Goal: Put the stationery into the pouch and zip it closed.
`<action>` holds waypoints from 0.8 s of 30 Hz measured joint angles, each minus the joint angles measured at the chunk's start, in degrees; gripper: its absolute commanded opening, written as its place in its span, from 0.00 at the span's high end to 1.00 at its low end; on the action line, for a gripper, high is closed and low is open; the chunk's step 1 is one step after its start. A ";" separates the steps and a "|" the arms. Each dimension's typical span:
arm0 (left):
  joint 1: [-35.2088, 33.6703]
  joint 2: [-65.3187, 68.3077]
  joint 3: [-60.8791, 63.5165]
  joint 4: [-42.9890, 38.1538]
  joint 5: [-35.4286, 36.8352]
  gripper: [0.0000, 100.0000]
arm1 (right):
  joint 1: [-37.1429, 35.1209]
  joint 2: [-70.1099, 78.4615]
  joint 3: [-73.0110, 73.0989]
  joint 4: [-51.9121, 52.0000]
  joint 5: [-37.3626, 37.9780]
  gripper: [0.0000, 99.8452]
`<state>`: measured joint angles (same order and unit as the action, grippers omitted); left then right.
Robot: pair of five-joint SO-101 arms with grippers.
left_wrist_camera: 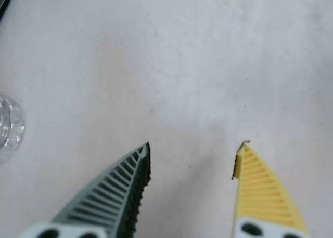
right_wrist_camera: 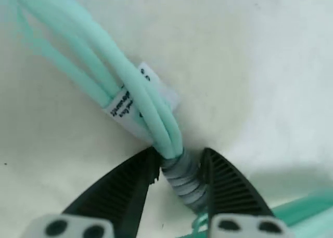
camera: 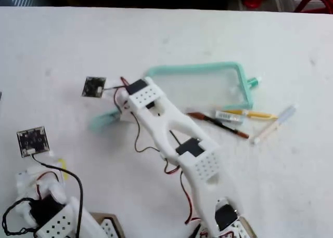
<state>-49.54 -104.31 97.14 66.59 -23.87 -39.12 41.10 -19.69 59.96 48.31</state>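
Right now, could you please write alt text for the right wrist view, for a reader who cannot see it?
The right gripper pinches a grey ribbed sleeve between its two black fingers, where a bundle of mint-green cords comes together. A white label wraps the cords just beyond the sleeve, and everything lies over a white table.

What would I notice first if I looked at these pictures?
A long white arm spans the table up to the clear pouch with mint-green edges. The right gripper pinches a mint cord. The pens lie beside the pouch, not yet inside.
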 measured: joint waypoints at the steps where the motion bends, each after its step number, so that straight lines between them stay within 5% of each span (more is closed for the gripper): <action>1: 0.00 0.00 0.00 0.00 0.00 0.73 | 0.00 0.00 -0.18 0.18 1.58 0.96; 8: 0.00 0.00 0.00 0.00 0.00 0.73 | 0.26 0.35 -2.11 1.49 4.13 0.98; 24: 0.00 0.00 0.00 0.00 0.00 0.73 | 12.84 -19.87 -25.14 5.45 -18.11 0.98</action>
<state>-49.54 -104.31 97.14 66.59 -23.87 -26.29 21.23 -44.84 65.41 30.20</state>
